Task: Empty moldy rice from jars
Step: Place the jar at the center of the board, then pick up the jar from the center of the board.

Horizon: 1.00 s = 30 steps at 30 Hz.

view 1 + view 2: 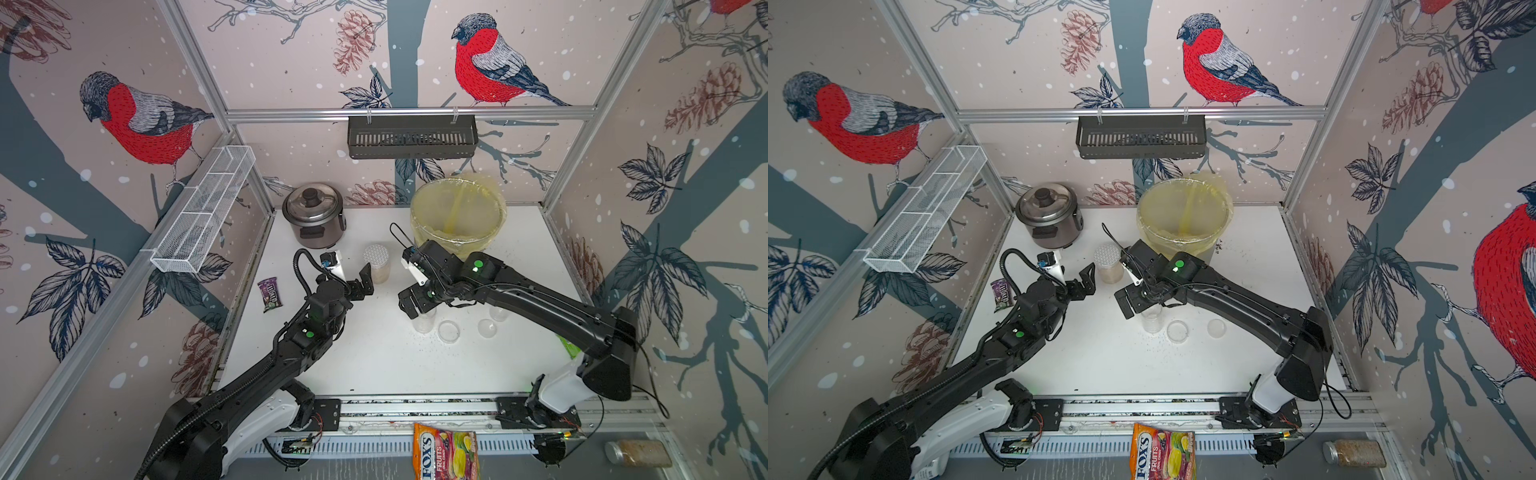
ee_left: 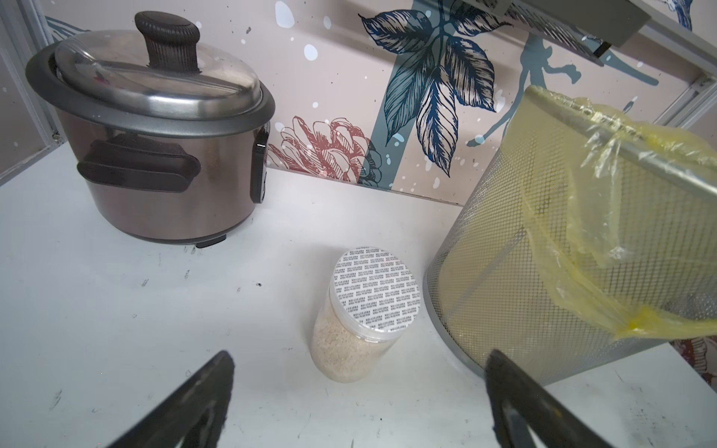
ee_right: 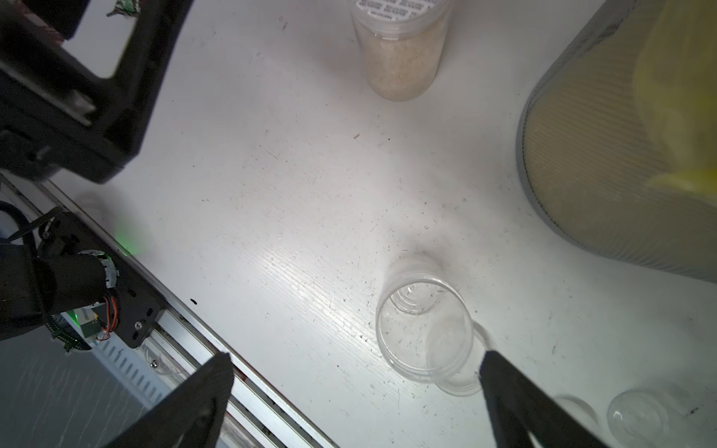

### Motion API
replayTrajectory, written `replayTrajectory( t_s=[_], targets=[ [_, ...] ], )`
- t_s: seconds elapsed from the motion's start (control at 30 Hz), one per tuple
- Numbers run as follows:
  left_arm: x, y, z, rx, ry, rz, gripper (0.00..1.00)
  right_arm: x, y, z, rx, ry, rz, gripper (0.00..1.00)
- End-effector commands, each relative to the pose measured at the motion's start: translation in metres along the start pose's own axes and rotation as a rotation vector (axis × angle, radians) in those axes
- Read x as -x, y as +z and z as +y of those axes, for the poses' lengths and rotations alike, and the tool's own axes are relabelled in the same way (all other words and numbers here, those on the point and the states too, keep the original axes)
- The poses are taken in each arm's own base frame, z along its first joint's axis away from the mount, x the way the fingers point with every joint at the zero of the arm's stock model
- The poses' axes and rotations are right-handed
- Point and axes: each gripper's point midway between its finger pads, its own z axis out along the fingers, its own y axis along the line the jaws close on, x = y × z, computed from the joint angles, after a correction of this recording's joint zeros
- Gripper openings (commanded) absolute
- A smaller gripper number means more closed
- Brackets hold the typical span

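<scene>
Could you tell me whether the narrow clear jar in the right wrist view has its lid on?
No, the narrow jar stands open-topped, and the right wrist view looks down into its clear inside.

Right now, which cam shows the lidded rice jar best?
Left wrist: the lidded jar sits whole and central, with its dotted lid and rice clear. Right wrist cuts off its top. Both top views show it small.

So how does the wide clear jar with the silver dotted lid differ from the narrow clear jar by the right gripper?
The wide clear jar with the silver dotted lid is capped; the narrow clear jar stands open, lidless. The wide jar holds pale beige rice; the narrow jar is empty bar a few specks. Both stand upright on the white table.
</scene>
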Motion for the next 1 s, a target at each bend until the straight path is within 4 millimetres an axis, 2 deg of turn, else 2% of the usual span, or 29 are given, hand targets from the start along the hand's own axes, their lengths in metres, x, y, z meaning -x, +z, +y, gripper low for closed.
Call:
replayTrajectory(
  t_s=[0.0,0.23,0.4,0.53,0.63,0.87,0.97],
  targets=[
    [0.003,-0.003,0.011,0.07,-0.074,0.001,0.99,0.013,-0.012,-0.002,-0.019,0.012,-0.067,1.0],
    [0.005,-0.01,0.024,0.141,-0.145,0.004,0.99,0.044,-0.034,0.003,-0.032,0.027,-0.24,1.0],
    [0.005,-0.013,0.031,0.205,-0.179,0.051,0.99,0.068,-0.044,-0.002,-0.052,0.095,-0.336,1.0],
    [0.008,-0.021,0.042,0.268,-0.204,0.046,0.99,0.081,-0.029,-0.007,-0.117,0.037,-0.35,1.0],
    [0.009,-0.024,0.041,0.248,-0.156,0.046,0.99,0.094,-0.016,-0.014,-0.185,0.028,-0.365,1.0],
    [0.009,-0.043,0.06,0.312,-0.153,0.019,0.99,0.124,0.003,-0.01,-0.136,0.067,-0.415,1.0],
    [0.013,-0.053,0.065,0.306,-0.169,-0.02,0.99,0.133,0.025,-0.013,-0.182,0.072,-0.387,1.0]
  ],
)
